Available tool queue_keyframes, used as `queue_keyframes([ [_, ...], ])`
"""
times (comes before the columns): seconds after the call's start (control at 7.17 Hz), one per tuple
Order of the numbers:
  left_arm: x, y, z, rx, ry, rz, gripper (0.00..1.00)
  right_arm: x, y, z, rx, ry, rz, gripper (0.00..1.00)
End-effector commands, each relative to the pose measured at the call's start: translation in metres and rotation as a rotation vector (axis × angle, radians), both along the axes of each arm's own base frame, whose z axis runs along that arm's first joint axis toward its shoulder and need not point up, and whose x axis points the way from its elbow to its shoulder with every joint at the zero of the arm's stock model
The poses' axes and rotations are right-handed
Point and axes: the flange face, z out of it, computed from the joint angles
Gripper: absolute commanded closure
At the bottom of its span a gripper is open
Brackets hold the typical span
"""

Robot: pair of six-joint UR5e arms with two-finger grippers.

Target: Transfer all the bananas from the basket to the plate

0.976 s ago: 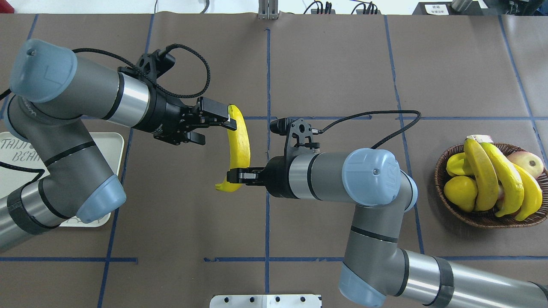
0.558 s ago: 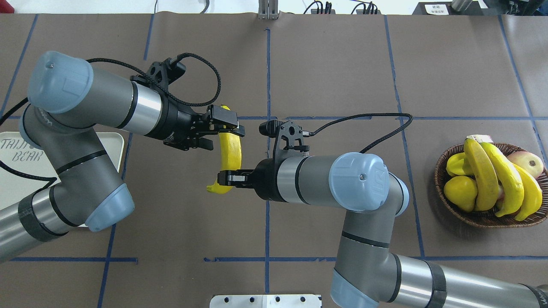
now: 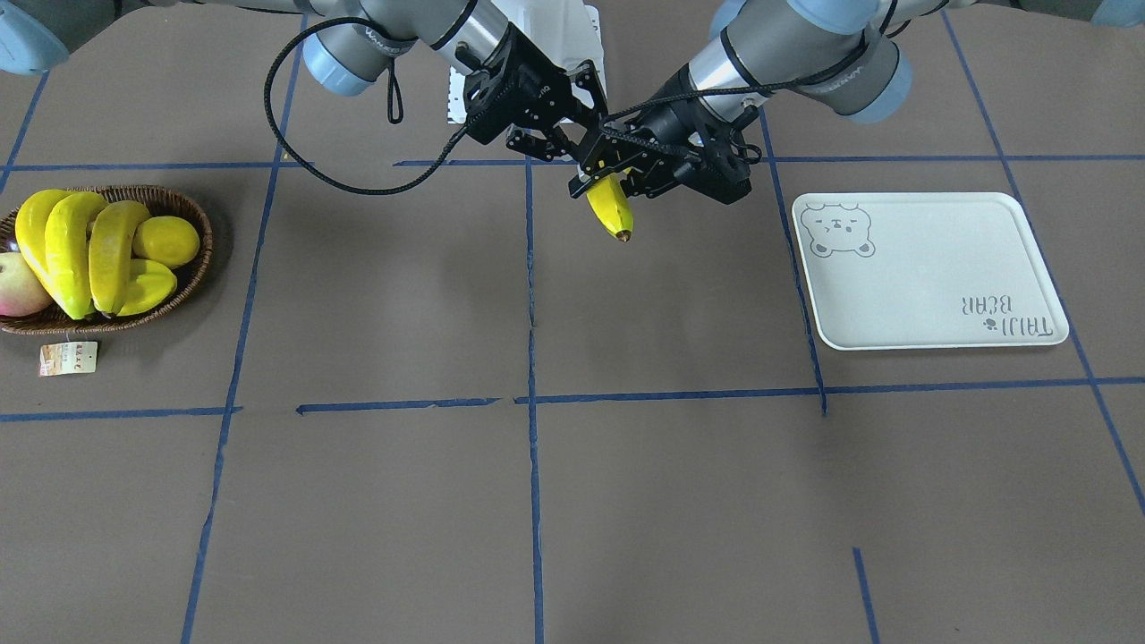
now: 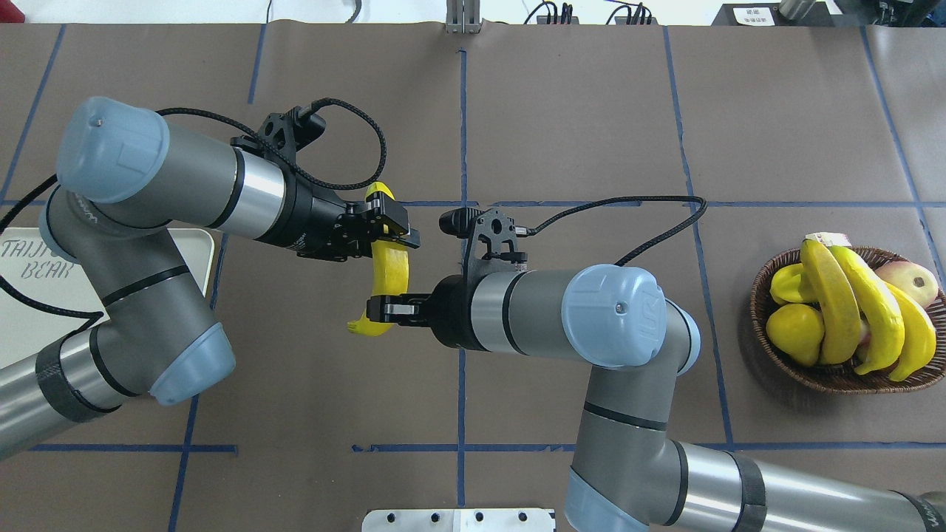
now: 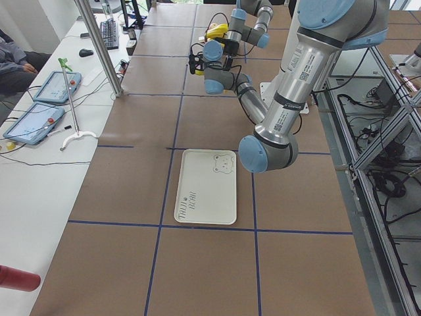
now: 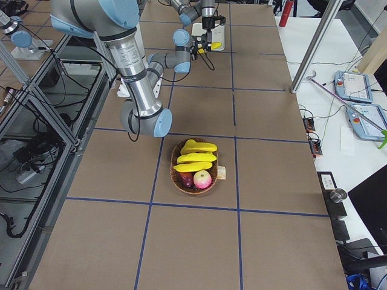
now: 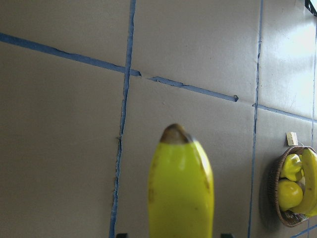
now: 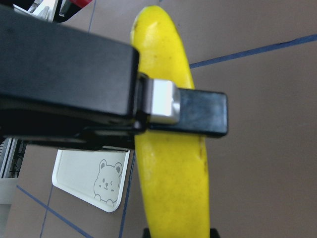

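Handing over banana (image 4: 392, 270) above table middle: right gripper (image 4: 372, 309) pinching lower end, left gripper (image 4: 395, 227) clamping upper. Next: right releasing, left carrying to plate (image 3: 930, 268).

Open tabletop (image 3: 376, 295) between basket (image 3: 204, 250) and plate (image 3: 930, 268)

The left gripper (image 3: 637, 172) and right gripper (image 3: 583, 161) meet on one banana (image 3: 611, 207), its dark tip hanging below both. The plate (image 3: 930, 268) lies near the left gripper; the basket (image 3: 204, 234) sits well off past the right gripper.
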Motion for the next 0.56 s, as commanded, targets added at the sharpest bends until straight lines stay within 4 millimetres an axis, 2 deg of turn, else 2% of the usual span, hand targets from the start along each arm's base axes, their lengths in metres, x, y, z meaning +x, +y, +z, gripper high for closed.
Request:
queue_keyframes([
  [0.0,-0.002,0.0007,-0.0008,0.002,0.004,-0.001,1.0,0.0009,-0.0005,-0.0002,0.003,-0.008,0.0,0.66],
  [0.14,-0.0039,0.0011,-0.0017,0.002,0.007,-0.003,1.0,0.0037,0.0007,-0.0075,-0.003,-0.028,-0.001,0.01],
  [0.42,-0.0076,0.0008,0.0014,-0.013,0.005,-0.008,1.0,0.007,-0.0015,-0.0089,-0.01,-0.031,0.0,0.01],
])
